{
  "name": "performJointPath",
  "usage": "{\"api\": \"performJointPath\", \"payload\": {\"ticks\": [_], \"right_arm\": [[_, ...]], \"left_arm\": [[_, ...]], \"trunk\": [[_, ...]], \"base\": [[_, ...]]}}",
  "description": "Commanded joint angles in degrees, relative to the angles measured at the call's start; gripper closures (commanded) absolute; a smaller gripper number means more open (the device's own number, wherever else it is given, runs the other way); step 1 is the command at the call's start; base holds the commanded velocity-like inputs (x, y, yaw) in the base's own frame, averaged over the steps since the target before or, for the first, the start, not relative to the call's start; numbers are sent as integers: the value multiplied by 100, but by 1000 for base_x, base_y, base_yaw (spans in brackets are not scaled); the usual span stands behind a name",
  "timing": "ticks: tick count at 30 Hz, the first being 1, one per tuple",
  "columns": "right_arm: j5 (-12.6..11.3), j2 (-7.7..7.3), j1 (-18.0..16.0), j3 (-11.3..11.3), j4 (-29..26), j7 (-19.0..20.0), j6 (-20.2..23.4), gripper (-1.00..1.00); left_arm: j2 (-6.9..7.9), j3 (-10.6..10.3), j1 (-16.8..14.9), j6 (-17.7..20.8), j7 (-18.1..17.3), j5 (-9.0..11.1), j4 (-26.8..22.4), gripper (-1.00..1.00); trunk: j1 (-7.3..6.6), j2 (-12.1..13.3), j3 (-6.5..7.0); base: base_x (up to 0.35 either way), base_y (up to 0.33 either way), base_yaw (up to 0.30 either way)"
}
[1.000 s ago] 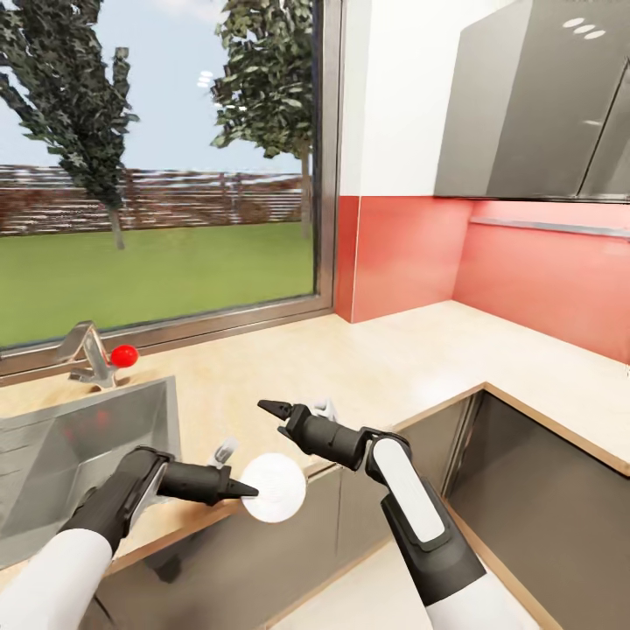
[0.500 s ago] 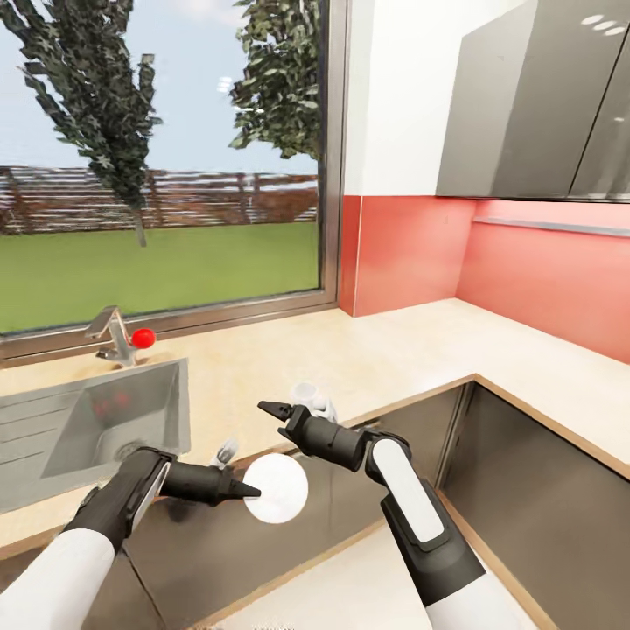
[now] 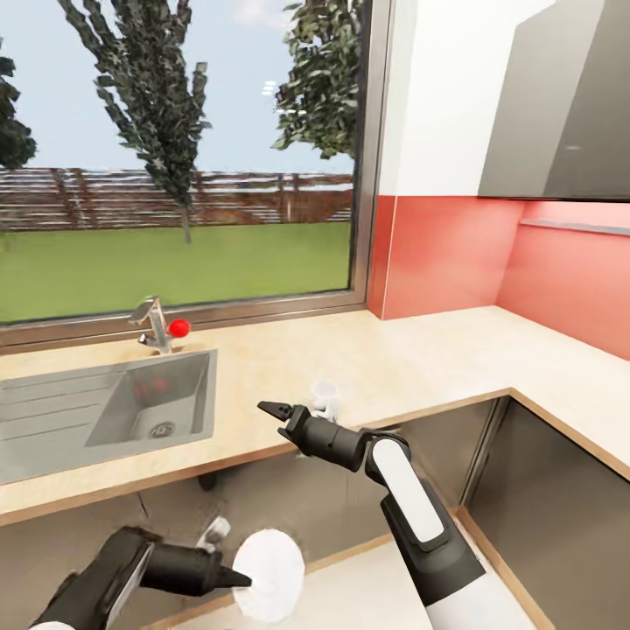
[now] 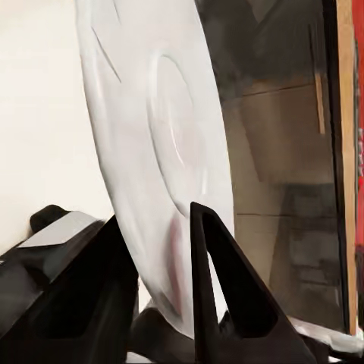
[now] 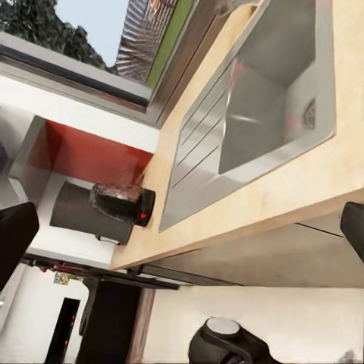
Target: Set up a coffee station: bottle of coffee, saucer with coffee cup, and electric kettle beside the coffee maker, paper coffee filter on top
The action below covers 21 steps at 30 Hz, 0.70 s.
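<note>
The saucer (image 3: 269, 575) is held on edge, low in front of the grey cabinet fronts below the kitchen countertop (image 3: 411, 359), well short of the worktop itself. In the left wrist view the saucer (image 4: 155, 163) stands between the two black fingers (image 4: 220, 292) of the left gripper (image 4: 159, 303), which are closed onto its rim. From the head view the left gripper (image 3: 234, 577) pinches the plate at its near edge.

The right gripper (image 3: 278, 413) hangs above the front edge of the countertop, to the right of the sink (image 3: 131, 411). Its fingers are spread wide and hold nothing; in the right wrist view each fingertip sits at an opposite side with the steel sink (image 5: 265, 114) between them.

Behind the sink stand a tap (image 3: 153, 324) with a red knob and a large window (image 3: 175, 157) onto grass and trees. In the right wrist view the electric kettle (image 5: 121, 205) stands on the countertop beyond the sink's draining board, near the red backsplash.
</note>
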Motion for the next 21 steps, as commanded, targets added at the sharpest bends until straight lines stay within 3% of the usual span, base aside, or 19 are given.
{"api": "performJointPath", "payload": {"ticks": [1,4,7,8,10,12,15,17,20,21], "right_arm": [[-55,1,-4,-2,-7,-51,14,-100],[-55,1,-4,4,-1,-51,14,-100],[-49,1,-1,18,24,-48,17,-100],[-42,1,2,339,96,-40,28,-100],[-40,1,4,649,113,-36,30,-100],[-38,1,5,1211,132,-28,24,-100],[-38,-63,11,1813,141,-23,23,-100],[-38,-222,15,2215,146,-24,23,-100],[-38,-606,22,2910,360,-26,13,-100],[-38,-753,22,3239,638,-29,2,-100]], "left_arm": [[7,13,236,-87,-41,-28,-5,100],[23,162,694,-451,3,-35,-3,100],[63,503,1115,-881,109,-56,11,100],[93,936,1592,-1375,486,-63,20,100],[93,1106,1836,-1654,777,-60,24,100],[83,1208,2119,-1959,1251,-52,56,100],[84,1332,2231,-2148,1908,-41,505,100],[95,1487,2246,-2400,2523,-44,860,100],[105,1623,2257,-2840,3381,-55,1322,100],[108,1648,2258,-2960,3657,-57,1501,100]], "trunk": [[1,-6,-7],[1,-6,-7],[1,-6,-7],[1,-6,-7],[1,-6,-7],[1,-6,-7],[1,-6,-7],[1,-6,-7],[1,-6,-7],[1,-6,-7]], "base": [[0,-1,278],[0,-1,278],[0,0,278],[0,0,278],[0,0,278],[0,0,278],[0,0,278],[0,0,278],[0,0,278],[0,0,278]]}}
